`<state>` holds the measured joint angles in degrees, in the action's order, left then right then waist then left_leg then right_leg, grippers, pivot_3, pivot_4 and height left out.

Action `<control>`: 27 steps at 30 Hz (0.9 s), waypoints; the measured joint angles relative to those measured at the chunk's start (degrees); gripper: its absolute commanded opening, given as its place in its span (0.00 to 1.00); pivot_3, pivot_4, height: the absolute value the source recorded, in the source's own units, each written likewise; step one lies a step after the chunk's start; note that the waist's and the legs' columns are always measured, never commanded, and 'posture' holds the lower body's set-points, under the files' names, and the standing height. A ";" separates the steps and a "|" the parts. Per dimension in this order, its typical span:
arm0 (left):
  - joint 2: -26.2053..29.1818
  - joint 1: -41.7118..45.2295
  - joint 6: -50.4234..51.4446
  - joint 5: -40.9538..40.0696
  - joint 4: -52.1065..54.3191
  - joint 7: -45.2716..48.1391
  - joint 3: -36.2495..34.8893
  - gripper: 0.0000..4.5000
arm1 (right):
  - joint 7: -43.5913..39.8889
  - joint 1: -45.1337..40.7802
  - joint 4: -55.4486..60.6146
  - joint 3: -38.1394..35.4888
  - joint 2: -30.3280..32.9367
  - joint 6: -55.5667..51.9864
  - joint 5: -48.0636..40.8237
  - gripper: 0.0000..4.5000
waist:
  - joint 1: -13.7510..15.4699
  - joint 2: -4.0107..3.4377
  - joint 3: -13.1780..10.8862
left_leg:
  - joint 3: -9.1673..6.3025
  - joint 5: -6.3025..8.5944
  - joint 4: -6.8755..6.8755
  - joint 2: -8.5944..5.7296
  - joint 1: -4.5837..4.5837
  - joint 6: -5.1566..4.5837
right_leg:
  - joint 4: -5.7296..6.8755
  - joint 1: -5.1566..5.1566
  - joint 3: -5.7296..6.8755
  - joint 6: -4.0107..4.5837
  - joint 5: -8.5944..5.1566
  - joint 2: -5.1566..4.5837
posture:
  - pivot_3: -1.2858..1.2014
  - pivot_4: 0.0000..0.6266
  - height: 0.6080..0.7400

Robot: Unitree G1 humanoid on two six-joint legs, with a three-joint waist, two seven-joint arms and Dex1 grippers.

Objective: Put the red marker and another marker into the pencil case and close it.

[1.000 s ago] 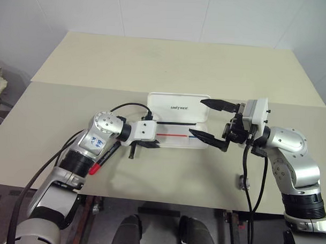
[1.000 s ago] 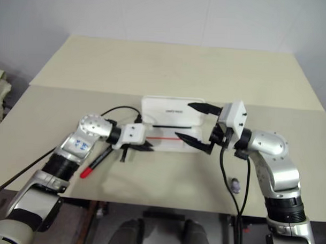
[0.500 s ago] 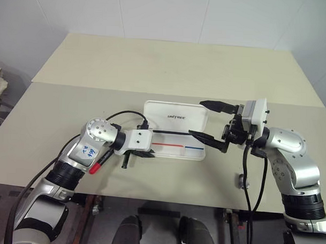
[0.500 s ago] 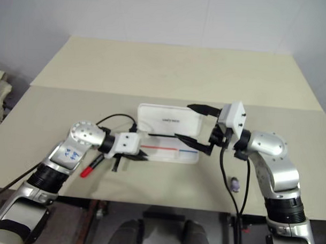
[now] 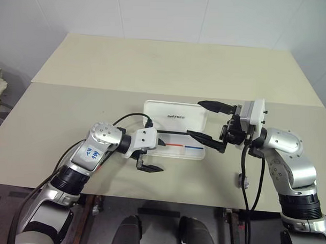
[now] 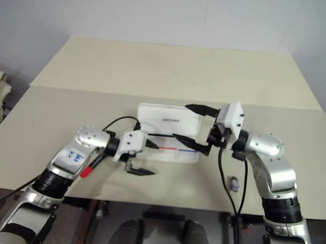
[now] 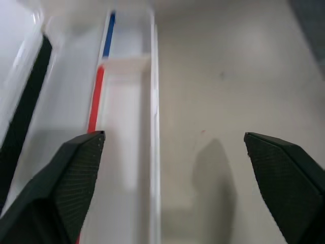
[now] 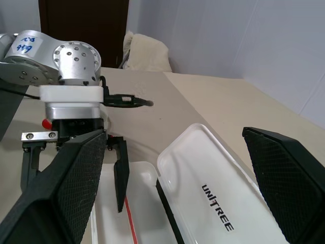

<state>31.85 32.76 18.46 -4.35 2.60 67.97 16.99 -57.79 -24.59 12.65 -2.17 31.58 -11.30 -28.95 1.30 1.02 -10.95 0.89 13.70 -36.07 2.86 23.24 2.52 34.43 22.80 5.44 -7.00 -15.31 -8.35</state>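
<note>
The case (image 5: 175, 130) lies open on the tabletop (image 5: 154, 68), its lid flat on the far side with the lettering up. The left gripper (image 5: 154, 153) sits at the case's near-left corner, jaws wide and empty, 1 finger over the tray and 1 over bare tabletop. The right gripper (image 5: 208, 121) hangs at the case's right end, jaws wide, holding nothing. The red marker (image 6: 89, 167) lies on the tabletop, largely hidden under the left arm.

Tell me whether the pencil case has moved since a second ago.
Yes. The pencil case has slid toward the robot and its lid has dropped flatter, judged against the table seam behind it.
</note>
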 measured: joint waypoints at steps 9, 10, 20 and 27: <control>-0.65 -7.78 -0.24 -7.60 8.23 -6.60 -9.90 1.00 | -0.10 -0.09 -0.45 1.11 -0.97 0.04 0.06 1.00 | -0.02 0.00 0.00 | 0.00 0.01 0.00 0.00 0.00 0.00 | 0.00 0.00 -0.06 0.00 0.00 0.00 | 0.52 0.24 1.00; -0.54 -9.58 0.43 -9.11 10.42 -7.65 -11.98 1.00 | -0.20 -0.15 -0.59 1.30 -1.01 0.04 0.04 1.00 | -0.11 0.00 0.00 | 0.01 0.01 0.01 0.00 -0.01 0.00 | -0.01 0.00 -0.06 0.00 0.00 0.00 | 0.52 0.24 1.00; 4.66 -29.76 7.67 -15.01 24.29 -15.94 -27.48 1.00 | -5.85 -0.65 -1.93 1.68 -0.19 -0.14 -3.16 1.00 | -0.23 -0.03 -0.02 | 0.02 0.12 0.01 0.02 -0.06 0.05 | -0.03 0.00 -0.11 0.03 -0.01 0.01 | 0.52 0.24 1.00; 4.95 -40.19 6.73 -15.65 25.81 -21.28 -40.04 1.00 | -19.04 -0.06 -5.23 1.14 8.62 0.46 -5.00 1.00 | 0.24 -0.05 -0.03 | 0.03 0.29 0.00 0.02 -0.04 0.03 | -0.25 -0.02 -0.07 0.07 -0.03 0.01 | 0.52 0.24 1.00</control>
<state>36.81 -7.43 25.19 -20.00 28.41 46.70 -23.05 -76.83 -24.66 7.42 -1.02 40.19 -10.84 -33.95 1.55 0.97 -10.98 0.92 13.98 -36.07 2.88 23.20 2.55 34.18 22.77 5.37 -6.93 -15.34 -8.33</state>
